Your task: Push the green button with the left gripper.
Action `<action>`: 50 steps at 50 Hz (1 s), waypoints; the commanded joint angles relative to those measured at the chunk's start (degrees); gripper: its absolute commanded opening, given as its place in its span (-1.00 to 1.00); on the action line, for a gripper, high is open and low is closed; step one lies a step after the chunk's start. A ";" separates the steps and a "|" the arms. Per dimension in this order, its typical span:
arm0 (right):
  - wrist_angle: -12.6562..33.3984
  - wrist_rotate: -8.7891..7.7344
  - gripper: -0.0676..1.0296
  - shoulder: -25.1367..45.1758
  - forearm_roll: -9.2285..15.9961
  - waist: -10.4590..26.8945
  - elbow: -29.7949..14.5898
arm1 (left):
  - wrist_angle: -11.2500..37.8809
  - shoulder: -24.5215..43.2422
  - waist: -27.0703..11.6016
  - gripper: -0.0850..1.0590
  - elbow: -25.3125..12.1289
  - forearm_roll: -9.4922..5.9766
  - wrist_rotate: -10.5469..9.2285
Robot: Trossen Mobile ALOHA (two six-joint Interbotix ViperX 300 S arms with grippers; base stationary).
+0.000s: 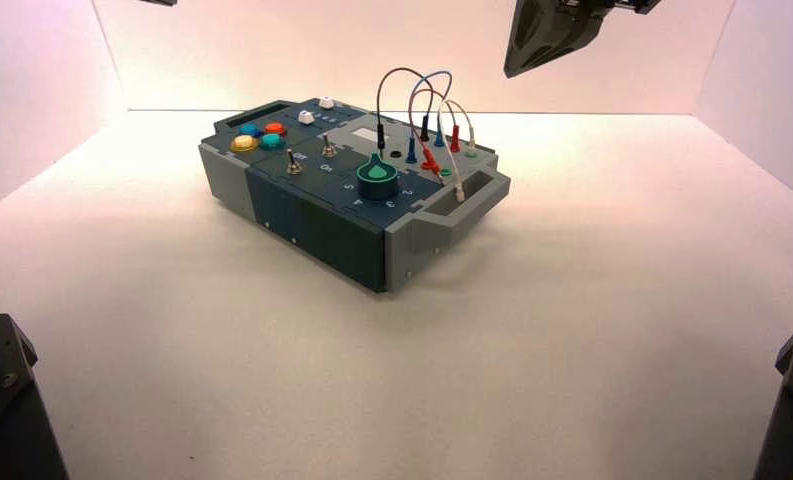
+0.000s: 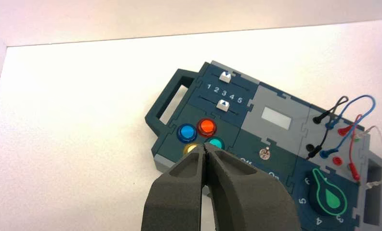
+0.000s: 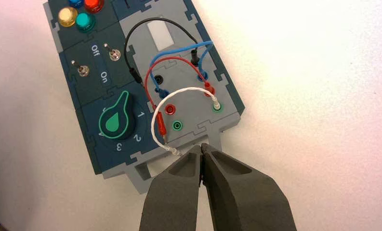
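Observation:
The green button (image 1: 272, 141) is a small teal dome in the box's far-left button group, beside the yellow (image 1: 244, 143), red (image 1: 275, 128) and blue (image 1: 250, 129) ones. In the left wrist view, my left gripper (image 2: 206, 148) is shut and empty. It hangs well above the box, and its tips line up between the yellow button (image 2: 191, 147) and the green button (image 2: 216, 143). Only a sliver of the left gripper (image 1: 157, 2) shows at the high view's top edge. My right gripper (image 3: 201, 147) is shut and empty, high above the box's wired end, near the grey handle (image 3: 145, 169).
The box (image 1: 352, 235) stands turned on the white floor. It carries a dark-green knob (image 1: 377, 178), two toggle switches (image 1: 294, 165), two white sliders (image 2: 223, 90) and looping wires (image 1: 427, 105). White walls enclose the space, and dark arm bases (image 1: 2, 400) fill the near corners.

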 commanded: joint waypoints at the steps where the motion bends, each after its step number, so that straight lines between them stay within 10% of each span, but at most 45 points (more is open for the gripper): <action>1: -0.35 -0.26 -0.92 -1.14 -0.35 -0.26 -0.70 | -0.26 -1.23 -0.35 -0.91 -0.53 -0.26 -0.35; 50: 1.23 -0.26 -0.92 -1.41 -1.76 -0.26 -0.44 | -0.62 -0.35 -3.87 -0.91 -0.53 -0.35 -0.70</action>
